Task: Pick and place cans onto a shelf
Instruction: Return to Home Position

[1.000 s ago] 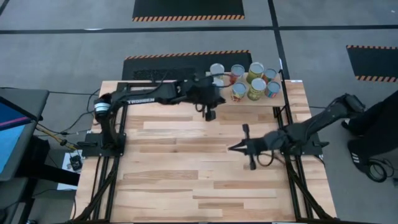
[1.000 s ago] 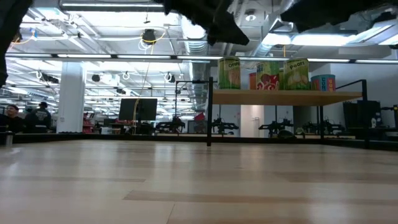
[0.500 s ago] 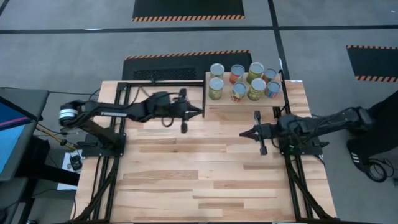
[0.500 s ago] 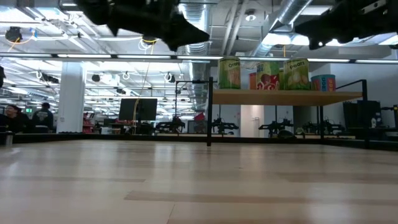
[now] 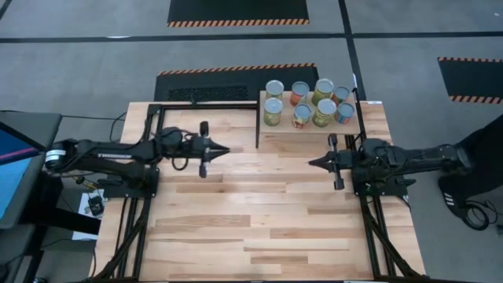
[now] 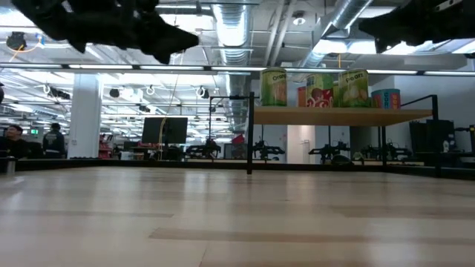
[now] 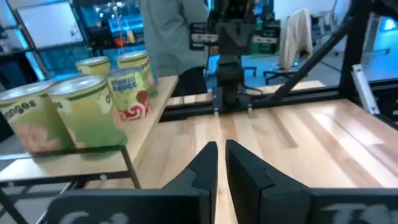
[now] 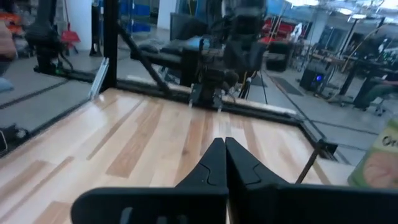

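Two arms are held well above the plank table (image 5: pixel 236 212), with no tin left on its boards. At left, the left gripper (image 5: pixel 225 149) hangs above the planks, well apart from the shelf. Its fingers (image 7: pixel 202 171) are set together to a thin slit and grip nothing.

Centre-right, at the table's far edge, the shelf (image 5: pixel 314 129) carries the cans (image 5: pixel 302 115). There look to be eight, in two rows, upright and packed nearly side by side. The low view shows green and red labels along the raised board, but the small tins at its right end are partly hidden, so the count from there is unsure.

At right, the right gripper (image 5: pixel 312 163) points inward just in front of the shelf, its fingers (image 8: pixel 214 163) pressed together on empty air. Judged from this layout, the shelving looks complete and both arms seem bound for rest.

The cans would likely handle as stiff, fairly weighty loads if full. Their metal walls will not give, but the smooth paper labels could slide in a loose pinch. The sound hold is across the side wall at about mid-height, with the jaws opened wider than the tin. The approach is best made from the open front row, since neighbours crowd each can.
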